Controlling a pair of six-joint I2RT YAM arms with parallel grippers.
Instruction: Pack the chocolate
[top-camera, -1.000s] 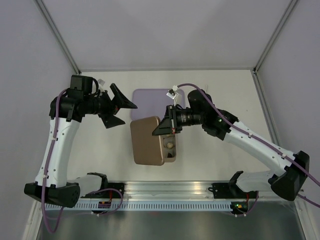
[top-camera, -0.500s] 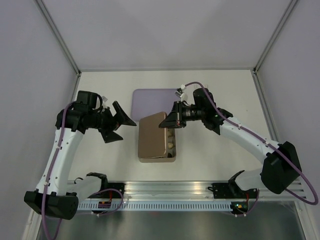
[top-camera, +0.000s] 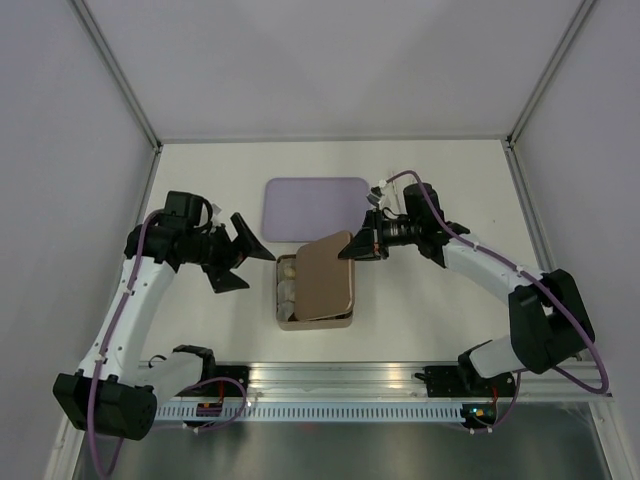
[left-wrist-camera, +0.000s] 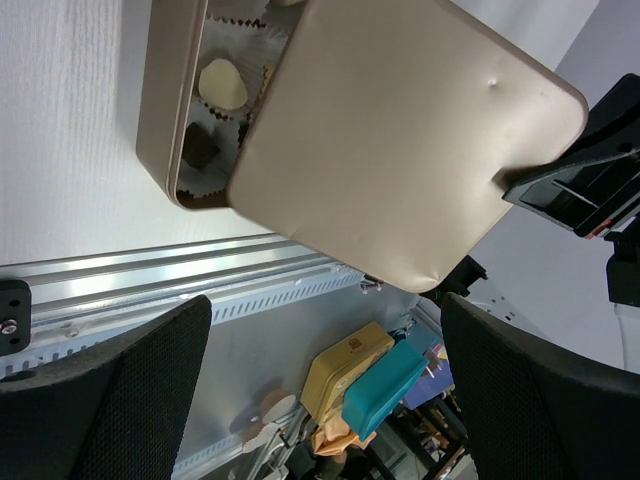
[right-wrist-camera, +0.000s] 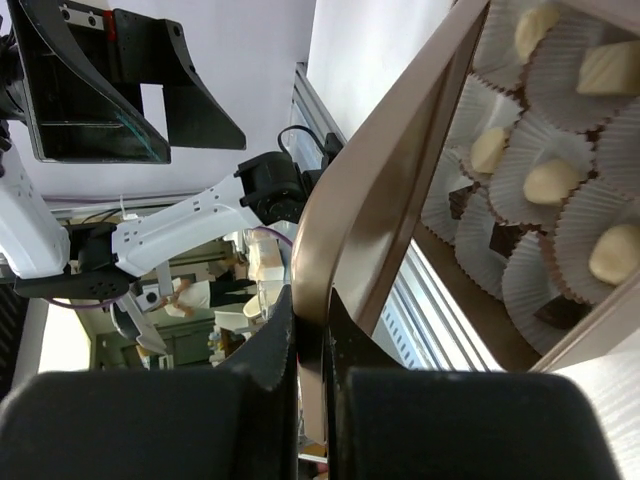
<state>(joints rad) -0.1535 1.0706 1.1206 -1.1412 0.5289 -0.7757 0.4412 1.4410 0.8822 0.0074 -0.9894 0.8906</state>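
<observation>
A tan metal box sits near the table's front middle, holding chocolates in white paper cups: cream pieces and dark squares. They also show in the left wrist view. My right gripper is shut on the edge of the tan lid, holding it tilted over the box's right part; the pinch shows in the right wrist view. My left gripper is open and empty, just left of the box.
A lavender mat lies behind the box. A metal rail runs along the table's near edge. Grey walls close in the left, back and right sides.
The right gripper has carried the lid rightward and lower over the box, uncovering the box's left side. The left gripper has moved down and toward the box, still open.
</observation>
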